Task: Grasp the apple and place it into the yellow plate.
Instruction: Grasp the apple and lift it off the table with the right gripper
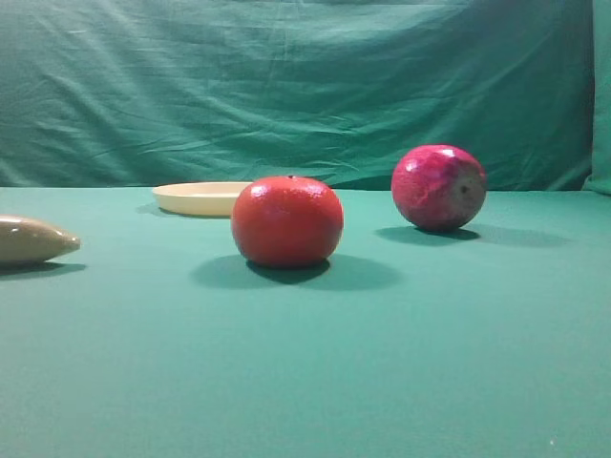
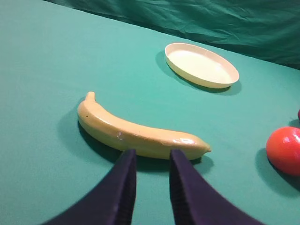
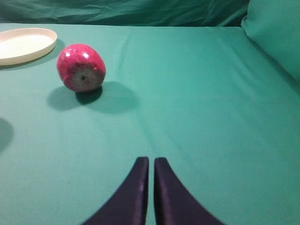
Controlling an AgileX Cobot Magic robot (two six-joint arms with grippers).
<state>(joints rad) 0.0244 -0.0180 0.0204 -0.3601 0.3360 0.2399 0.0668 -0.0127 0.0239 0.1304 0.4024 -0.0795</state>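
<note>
The apple (image 1: 438, 187) is a magenta-pink fruit lying on the green cloth at the right, its beige dimpled end facing right. In the right wrist view the apple (image 3: 81, 67) lies far ahead and to the left of my right gripper (image 3: 151, 161), whose jaws are shut and empty. The yellow plate (image 1: 202, 197) sits at the back left, empty; it also shows in the right wrist view (image 3: 23, 44) and the left wrist view (image 2: 201, 64). My left gripper (image 2: 152, 158) has its jaws a little apart, empty, just in front of a banana. Neither gripper shows in the exterior view.
An orange-red fruit (image 1: 286, 221) stands in the middle, between the plate and the apple, and shows at the right edge of the left wrist view (image 2: 285, 150). A yellow banana (image 2: 136, 133) lies at the left (image 1: 33, 239). A green cloth backdrop (image 1: 305, 86) rises behind.
</note>
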